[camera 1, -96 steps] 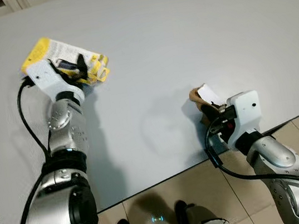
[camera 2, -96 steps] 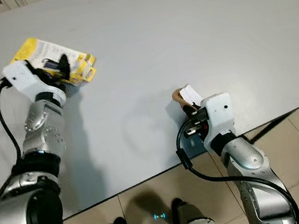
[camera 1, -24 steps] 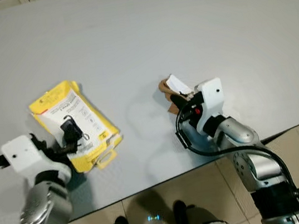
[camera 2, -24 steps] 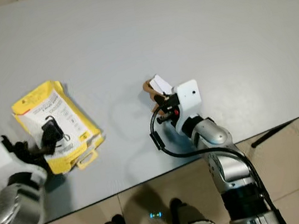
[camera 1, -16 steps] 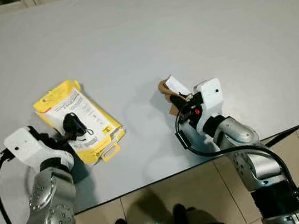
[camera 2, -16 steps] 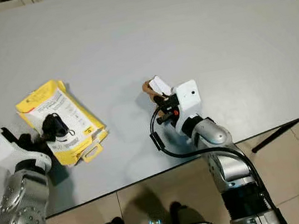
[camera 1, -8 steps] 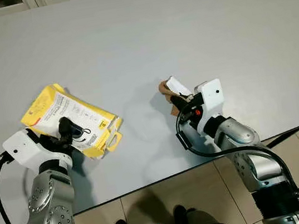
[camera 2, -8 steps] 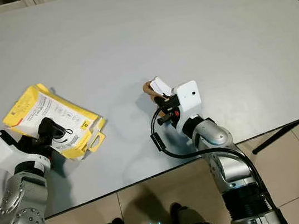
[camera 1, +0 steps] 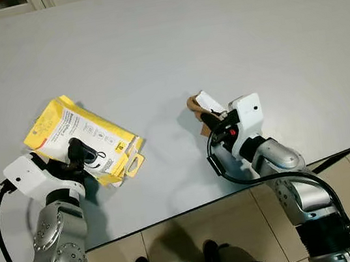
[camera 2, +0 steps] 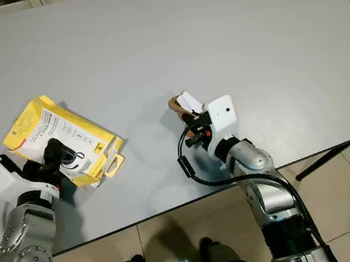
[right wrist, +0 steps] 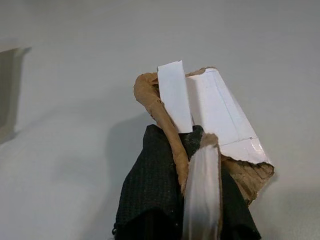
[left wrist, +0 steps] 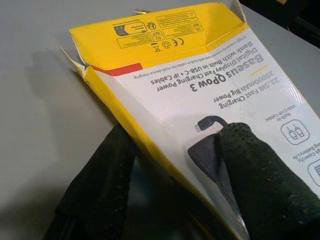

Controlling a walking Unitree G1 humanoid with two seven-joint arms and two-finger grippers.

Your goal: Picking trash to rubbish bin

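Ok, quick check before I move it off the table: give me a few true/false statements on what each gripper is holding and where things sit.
1. The left gripper is shut on the yellow box. True.
2. The yellow box is sealed and intact. False: its end is torn open, as the left wrist view shows.
3. The right gripper is open and holds nothing. False: it is shut on the brown and white cardboard scrap.
4. Both grippers are over the grey table. True.
5. A rubbish bin stands on the table. False: none is there.

Grey table (camera 1: pixel 214 39) (yellow box (camera 1: pixel 77 136) on it).
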